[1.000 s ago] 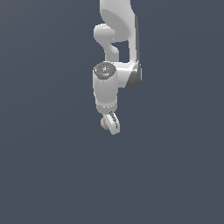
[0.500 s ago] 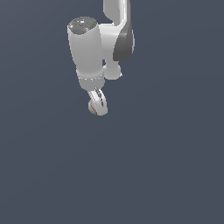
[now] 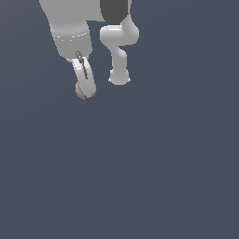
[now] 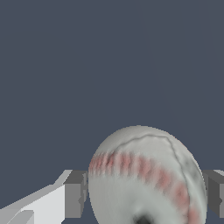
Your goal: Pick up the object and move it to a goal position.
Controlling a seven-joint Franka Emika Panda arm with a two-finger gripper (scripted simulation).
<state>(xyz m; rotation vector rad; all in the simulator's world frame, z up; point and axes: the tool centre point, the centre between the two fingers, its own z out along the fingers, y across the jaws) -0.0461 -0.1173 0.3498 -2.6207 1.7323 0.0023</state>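
Clamped between the pads of the tool (image 3: 85, 89): a white baseball (image 3: 84, 92) with red stitching, held clear of the plain dark grey-blue surface (image 3: 154, 177) that fills the frame. Seen from the exterior view, high in the picture and toward the exterior view's left, with the tool hanging below a broad white wrist section (image 3: 70, 28) and pointing downward at a slight tilt. Visible there as a narrow pale finger (image 3: 85, 77) edge-on, with a dark slit running down its upper part and only a rounded sliver of the ball showing at its tip. Closed only as far as the ball's width allows, jaws pressed against opposite sides of it. From the wrist view, the baseball (image 4: 146, 177) looming large and close, red seam curving across its face, a darker crease arcing near its upper edge, a small dark spot near its lowest visible part. Flanked on both sides by grey finger pads (image 4: 75, 193), each touching the ball's flank, the far pad (image 4: 215, 192) only partly in the picture. Behind the tool in the exterior view, toward the exterior view's right, a curved white arm link (image 3: 119, 46) ending in a rounded joint, with a dark section (image 3: 114, 8) at the top edge.
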